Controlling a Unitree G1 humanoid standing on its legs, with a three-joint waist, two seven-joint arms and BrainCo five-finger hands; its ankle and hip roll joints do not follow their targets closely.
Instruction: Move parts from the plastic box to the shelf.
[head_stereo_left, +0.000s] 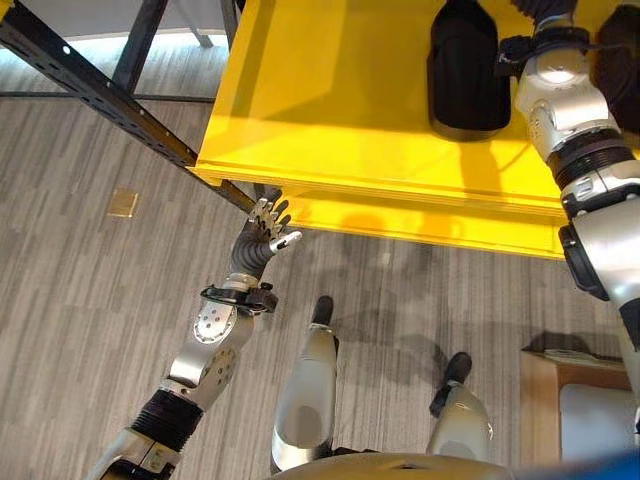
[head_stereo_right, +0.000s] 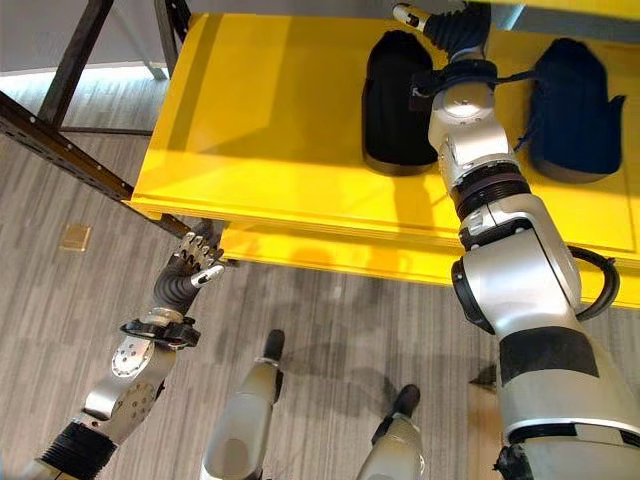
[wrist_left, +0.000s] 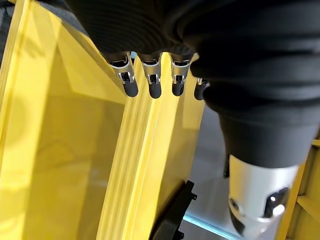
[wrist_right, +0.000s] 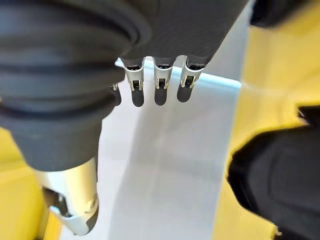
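Two black moulded parts lie on the yellow shelf (head_stereo_left: 330, 110), one (head_stereo_right: 395, 90) left of my right arm and one (head_stereo_right: 575, 100) right of it. My right hand (head_stereo_right: 450, 25) reaches far over the shelf between them, and its fingers (wrist_right: 160, 85) point straight forward and hold nothing. One black part (wrist_right: 280, 185) shows close beside that hand. My left hand (head_stereo_left: 265, 228) is raised just below the shelf's front edge, and its fingers (wrist_left: 150, 80) are relaxed and empty.
A dark perforated rack beam (head_stereo_left: 90, 90) slants under the shelf's left corner. A tan box (head_stereo_left: 560, 395) with a pale grey panel inside stands on the floor at lower right. A small brass plate (head_stereo_left: 123, 203) is set in the grey floor.
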